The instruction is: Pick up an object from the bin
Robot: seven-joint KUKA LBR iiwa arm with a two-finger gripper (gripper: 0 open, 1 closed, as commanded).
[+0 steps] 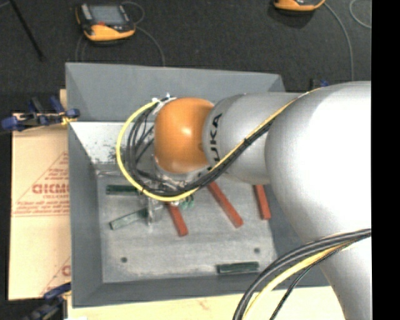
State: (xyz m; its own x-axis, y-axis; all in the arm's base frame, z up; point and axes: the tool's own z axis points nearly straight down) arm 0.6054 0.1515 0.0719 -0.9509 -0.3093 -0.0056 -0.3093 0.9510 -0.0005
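Claw (152, 215) is low over the bin floor, left of centre, under my orange wrist cover (181, 134) and its loop of yellow and black cables (128, 156). Released or clenched: cannot tell, the wrist hides too much.

Pale green stick (128, 220) lies flat at the claw's 9 o'clock, slightly tilted, its right end reaching the claw. Touching or only beside it: cannot tell.

Nearest red stick (177, 220) is just beside the claw at 4 o'clock, slanted. Dark green stick (120, 189) lies near, at 10 o'clock. Out toward 3 o'clock are a long red stick (225, 205) and then a short red stick (262, 201) close to the right wall. A second dark green stick (237, 267) lies well apart at 5 o'clock, by the front wall.

Bin (84, 206): grey metal, sloping walls, floor scuffed and speckled.

Beyond the bin is a dark floor. At 12 o'clock sits an orange-and-black device (106, 22) with a thin cable. A second device (300, 4) sits at 1 o'clock.
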